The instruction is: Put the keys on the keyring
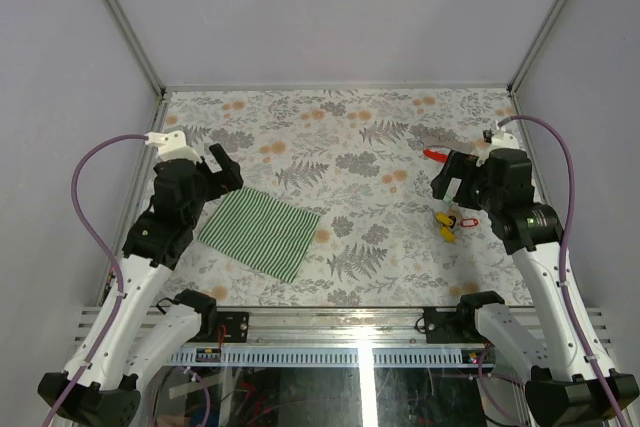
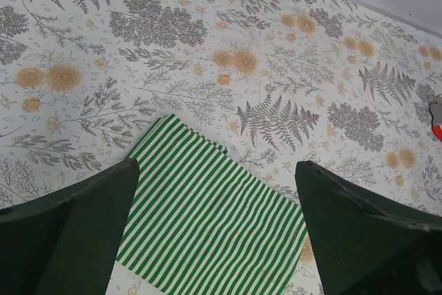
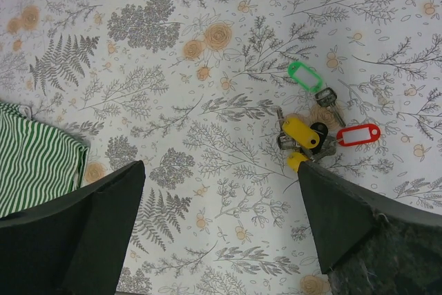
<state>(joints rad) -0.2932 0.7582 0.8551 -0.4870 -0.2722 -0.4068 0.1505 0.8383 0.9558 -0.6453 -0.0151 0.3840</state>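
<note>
Ceiling cam: tiny metal keys (image 1: 447, 222) with coloured plastic tags near the table's (image 1: 330, 117) right edge, red-tagged grey keyring (image 1: 435, 154) just beyond. Left wrist: my left gripper (image 2: 215, 167) gapes, empty. Right wrist: right gripper (image 3: 221, 167) too. Keys look light and slippery, so I'd pinch tags.

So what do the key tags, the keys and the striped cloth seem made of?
Key tags: probably plastic, smooth solid green, yellow and red. Keys: likely metal, grey with a dull shine. Striped cloth: thin matte fabric, lying flat with a folded layer at its edge.
</note>
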